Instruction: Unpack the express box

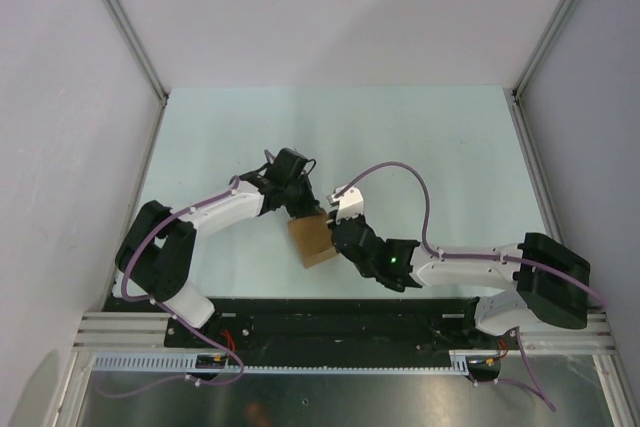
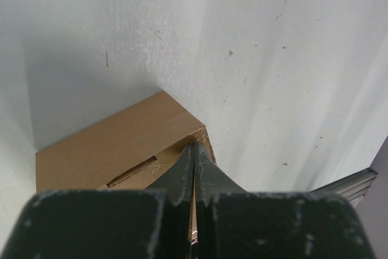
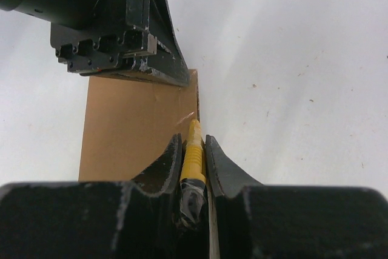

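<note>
The express box (image 1: 315, 242) is a small brown cardboard box lying between the two arms near the table's front. My left gripper (image 1: 300, 209) is at its far corner, shut, with a thin edge of the box's cardboard (image 2: 115, 144) pinched between the fingertips (image 2: 185, 168). My right gripper (image 3: 194, 141) is shut on a yellow-and-black utility knife (image 3: 193, 150). The knife's tip rests at the right edge of the box's top face (image 3: 133, 125). In the right wrist view, the left gripper's fingers (image 3: 163, 71) sit on the box's far edge.
The pale green table (image 1: 420, 147) is bounded by grey walls with metal rails on the left (image 1: 120, 17) and right (image 1: 555, 27). The arm bases stand on a black strip (image 1: 330, 317) along the near edge. A purple cable (image 1: 415, 182) loops above the right arm.
</note>
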You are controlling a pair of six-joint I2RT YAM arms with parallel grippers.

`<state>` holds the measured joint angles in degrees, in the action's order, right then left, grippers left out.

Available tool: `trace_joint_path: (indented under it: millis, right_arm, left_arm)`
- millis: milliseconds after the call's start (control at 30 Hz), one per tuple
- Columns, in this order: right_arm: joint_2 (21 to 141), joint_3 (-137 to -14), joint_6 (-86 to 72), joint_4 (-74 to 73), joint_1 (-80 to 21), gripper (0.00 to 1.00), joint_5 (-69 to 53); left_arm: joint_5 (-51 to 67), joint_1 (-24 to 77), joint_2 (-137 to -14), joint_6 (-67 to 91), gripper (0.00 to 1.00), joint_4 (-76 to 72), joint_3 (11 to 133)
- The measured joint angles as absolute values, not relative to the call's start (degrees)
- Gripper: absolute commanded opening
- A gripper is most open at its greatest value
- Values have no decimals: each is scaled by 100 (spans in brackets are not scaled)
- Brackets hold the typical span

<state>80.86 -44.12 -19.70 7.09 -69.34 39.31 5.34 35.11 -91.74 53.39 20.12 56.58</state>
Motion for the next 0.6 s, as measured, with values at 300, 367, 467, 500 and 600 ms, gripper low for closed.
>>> trace_joint_path:
  millis: [300,367,467,500,600]
  right_arm:
    - [8034,-4320,-2228,567,-7113,0,4145]
    - [8031,-4316,-2259,541,-7129,0,4178]
    - [8003,-4298,-2329,475,-7146,0,4185]
    - [7979,-4285,-2368,432,-7153,0,4182]
    - [7891,-4224,-2464,327,-7199,0,4160]
  left_arm:
    - [534,3509,-9157,5367,0,1953,5594]
    - [534,3509,-9155,5365,0,1944,5592]
    - [537,3507,-9157,5365,0,1944,5592]
    - [539,3507,-9159,5365,0,1942,5592]
    - [567,3507,-9177,5365,0,1914,5592]
